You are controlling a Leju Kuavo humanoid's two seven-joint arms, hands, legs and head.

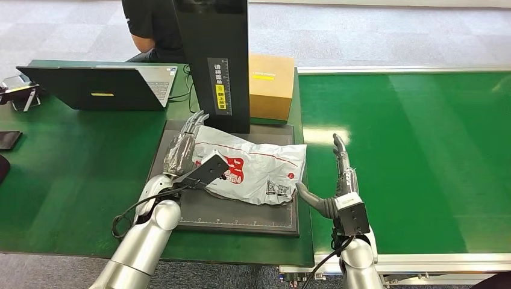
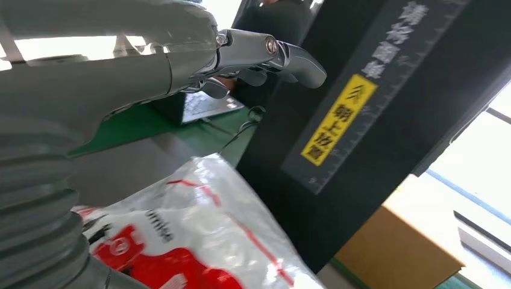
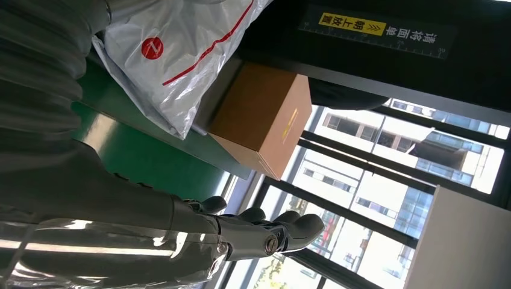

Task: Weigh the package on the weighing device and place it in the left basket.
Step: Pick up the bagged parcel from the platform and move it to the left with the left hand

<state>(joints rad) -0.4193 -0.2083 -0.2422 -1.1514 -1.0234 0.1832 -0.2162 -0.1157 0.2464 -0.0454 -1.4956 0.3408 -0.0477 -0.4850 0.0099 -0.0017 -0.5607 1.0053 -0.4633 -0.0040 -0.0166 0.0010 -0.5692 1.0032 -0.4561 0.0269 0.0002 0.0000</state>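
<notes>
Your package [image 1: 253,165] lies flat on the scale platform [image 1: 241,218] with the left hand [image 1: 184,147] and right hand [image 1: 343,174] flanking it, fingers spread and holding nothing; the slack bag may slip or fold when squeezed

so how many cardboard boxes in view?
1. The cardboard box stands behind the scale platform, right of the black column, beyond the white package. The column could hide others.
</notes>
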